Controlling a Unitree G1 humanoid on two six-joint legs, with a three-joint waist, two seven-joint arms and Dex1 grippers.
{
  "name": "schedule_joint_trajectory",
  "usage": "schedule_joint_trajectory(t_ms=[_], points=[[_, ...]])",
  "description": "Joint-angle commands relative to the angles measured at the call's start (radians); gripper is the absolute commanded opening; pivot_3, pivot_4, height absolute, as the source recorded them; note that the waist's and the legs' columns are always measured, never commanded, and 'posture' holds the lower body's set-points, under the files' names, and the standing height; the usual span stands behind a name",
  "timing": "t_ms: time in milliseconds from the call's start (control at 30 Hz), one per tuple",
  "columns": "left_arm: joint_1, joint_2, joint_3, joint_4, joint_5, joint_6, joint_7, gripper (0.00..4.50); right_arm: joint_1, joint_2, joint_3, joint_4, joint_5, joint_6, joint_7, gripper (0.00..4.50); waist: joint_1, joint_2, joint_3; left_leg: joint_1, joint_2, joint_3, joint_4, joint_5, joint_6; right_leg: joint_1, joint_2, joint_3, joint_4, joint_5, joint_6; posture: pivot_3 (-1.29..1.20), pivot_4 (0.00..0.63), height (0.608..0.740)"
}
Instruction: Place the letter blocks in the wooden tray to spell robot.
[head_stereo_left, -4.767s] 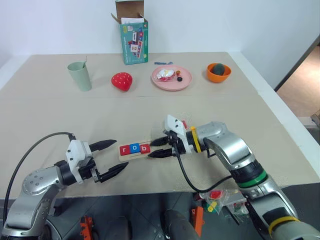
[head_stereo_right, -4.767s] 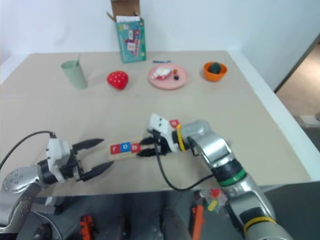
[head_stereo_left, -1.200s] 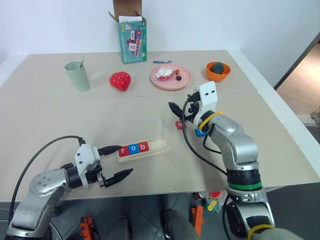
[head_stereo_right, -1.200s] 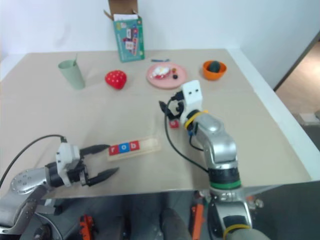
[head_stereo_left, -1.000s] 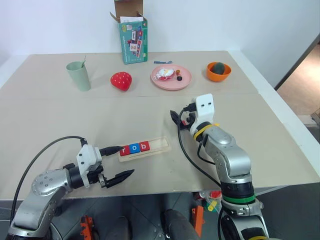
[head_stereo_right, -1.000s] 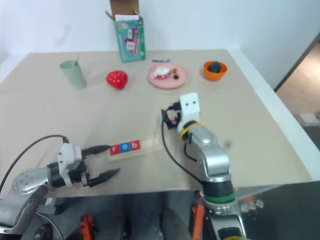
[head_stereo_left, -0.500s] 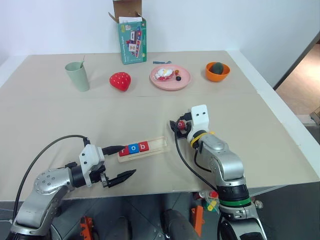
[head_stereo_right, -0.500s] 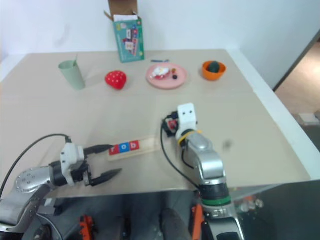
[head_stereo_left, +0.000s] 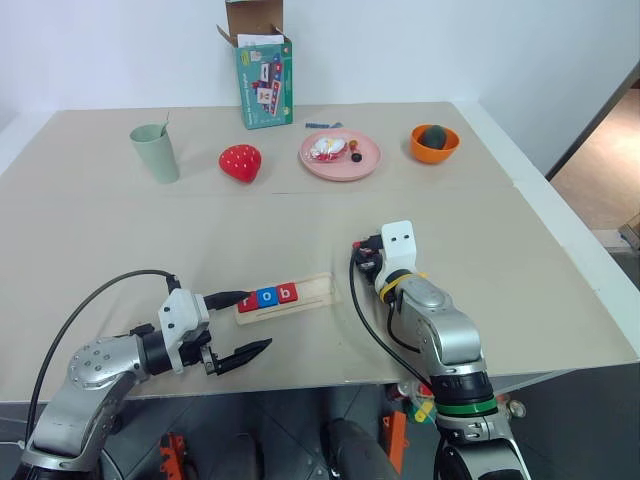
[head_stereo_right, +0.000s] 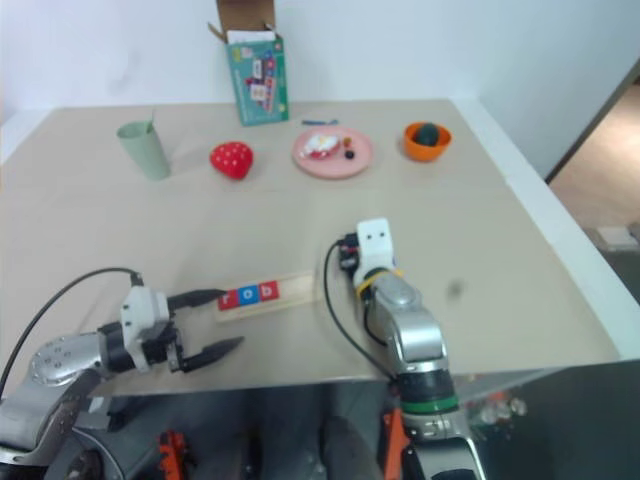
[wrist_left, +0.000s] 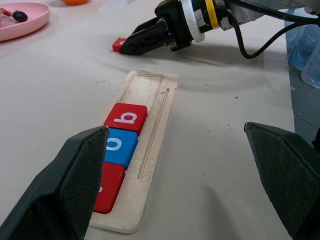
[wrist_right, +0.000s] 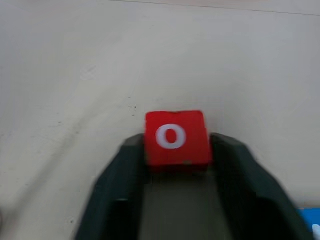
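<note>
Black fingers of the right gripper (wrist_right: 176, 165) clamp a red "o" block (wrist_right: 175, 137) low on the table, beside the wooden tray (head_stereo_left: 318, 290) holding r, o, b. Left gripper (head_stereo_left: 242, 324) hovers wide open by the tray's other end.

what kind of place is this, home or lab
Probably a lab or test room: a big plain table against a bare white wall, set with toy props such as a strawberry toy, a pink plate and letter blocks.
</note>
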Motion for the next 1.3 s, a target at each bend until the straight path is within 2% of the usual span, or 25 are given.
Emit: schedule_joint_trajectory(t_ms=[33,200,400,567,767,800,833,867,933,1033,1067,1167,1300], points=[[-0.005,0.001,0.009,-0.016,-0.004,-0.016,0.005,4.50,0.002,0.003,0.028,-0.007,-0.005,-0.003,0.011,1.20,0.000,0.000,0.000,0.000,0.000,0.000,0.000,0.000,0.000,0.000,0.000,0.000,0.000,0.000,0.000,0.00,0.150,0.740],[0.006,0.004,0.013,-0.018,-0.003,-0.018,0.004,4.50,0.050,-0.035,0.067,-0.158,-0.006,0.042,0.045,1.20,0.000,0.000,0.000,0.000,0.000,0.000,0.000,0.000,0.000,0.000,0.000,0.000,0.000,0.000,0.000,0.00,0.150,0.740],[0.015,0.011,0.020,-0.014,0.002,-0.022,0.002,4.50,0.123,-0.105,0.119,-0.399,0.009,0.264,0.076,1.20,0.001,0.000,0.000,0.000,0.000,0.000,-0.001,0.000,0.000,0.000,-0.001,0.000,0.000,-0.001,0.000,0.00,0.150,0.740],[0.018,0.013,0.021,-0.016,-0.001,-0.019,0.001,4.50,0.127,-0.107,0.114,-0.448,0.022,0.363,0.069,1.20,0.001,0.000,0.000,0.000,0.000,0.000,-0.001,0.000,0.000,0.000,-0.001,-0.001,0.000,-0.001,-0.001,0.00,0.150,0.740],[0.019,0.017,0.020,-0.021,-0.003,-0.012,0.000,4.50,0.126,-0.090,0.113,-0.451,0.043,0.392,0.072,1.20,0.000,0.000,0.000,0.000,0.000,-0.001,-0.001,0.000,0.000,0.000,0.000,-0.001,0.000,-0.001,-0.001,0.00,0.150,0.740],[0.018,0.018,0.020,-0.021,-0.003,-0.011,0.000,4.50,0.126,-0.087,0.109,-0.448,0.044,0.393,0.071,1.70,0.000,0.000,0.000,0.000,0.000,-0.001,-0.001,0.000,0.000,0.000,0.000,-0.001,0.000,-0.001,-0.001,0.00,0.150,0.740],[0.017,0.019,0.020,-0.021,-0.003,-0.010,0.000,4.50,0.125,-0.086,0.107,-0.445,0.044,0.394,0.069,1.70,0.000,0.000,0.000,0.000,0.000,0.000,-0.001,0.000,0.000,0.000,0.000,-0.001,0.000,-0.001,-0.001,0.00,0.150,0.740],[0.016,0.020,0.020,-0.022,-0.003,-0.008,0.000,4.50,0.124,-0.081,0.095,-0.443,0.044,0.391,0.063,2.27,0.000,0.000,0.000,0.000,0.000,0.000,-0.001,0.000,0.000,0.000,0.000,-0.001,0.000,-0.001,-0.001,0.00,0.150,0.740],[0.014,0.023,0.020,-0.021,-0.003,-0.007,-0.001,4.50,0.118,-0.074,0.071,-0.441,0.041,0.390,0.047,2.86,0.000,0.000,0.000,0.000,0.000,0.000,-0.001,0.000,0.000,0.000,0.000,0.000,0.000,-0.001,-0.001,0.00,0.150,0.740],[0.012,0.026,0.020,-0.020,-0.002,-0.007,0.000,4.50,0.101,-0.071,0.024,-0.459,0.051,0.405,0.041,4.06,0.001,0.000,0.000,0.000,0.000,-0.001,-0.001,0.000,0.000,0.000,0.000,-0.001,0.000,-0.001,-0.001,0.00,0.150,0.740],[0.012,0.026,0.020,-0.019,-0.001,-0.007,0.000,4.50,0.094,-0.071,0.010,-0.468,0.057,0.412,0.042,4.33,0.001,0.000,0.000,0.000,0.000,0.000,-0.001,0.000,0.000,0.000,-0.001,-0.001,0.000,-0.001,-0.001,0.00,0.150,0.740],[0.009,0.028,0.018,-0.016,0.000,-0.008,0.001,4.50,0.028,-0.098,-0.050,-0.490,0.098,0.439,0.080,4.43,0.000,0.000,0.000,0.000,0.000,0.000,-0.001,0.000,0.000,0.000,-0.001,0.000,0.000,-0.001,0.000,0.00,0.150,0.740],[-0.019,0.024,0.009,0.003,-0.005,-0.018,-0.014,4.50,-0.153,-0.264,-0.070,-0.327,0.222,0.323,0.352,4.43,0.000,0.002,0.001,0.000,-0.001,0.001,0.000,0.000,0.000,0.000,-0.001,0.001,0.000,0.000,0.000,0.00,0.150,0.740]])
